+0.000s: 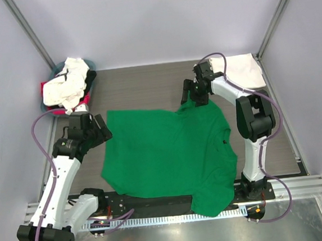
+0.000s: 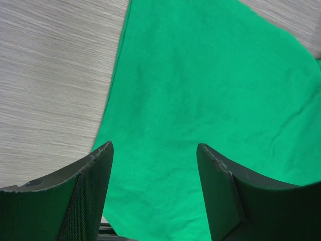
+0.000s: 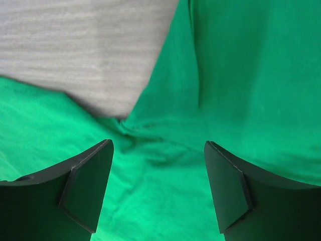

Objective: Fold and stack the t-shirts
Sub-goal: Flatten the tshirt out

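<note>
A bright green t-shirt (image 1: 167,156) lies spread flat across the middle of the table, one sleeve hanging over the near edge. It fills the left wrist view (image 2: 210,100) and the right wrist view (image 3: 241,85). My left gripper (image 1: 104,130) is open and empty, just above the shirt's left edge. My right gripper (image 1: 192,100) is open and empty, above the far sleeve where it joins the body. A folded white t-shirt (image 1: 240,69) lies at the far right corner. White (image 1: 65,84), pink-red and black shirts are heaped in the basket.
The round grey-blue basket (image 1: 60,66) stands at the far left corner. The table (image 1: 141,85) is grey wood grain with a metal rail along its near edge. Grey walls and frame posts close in the sides.
</note>
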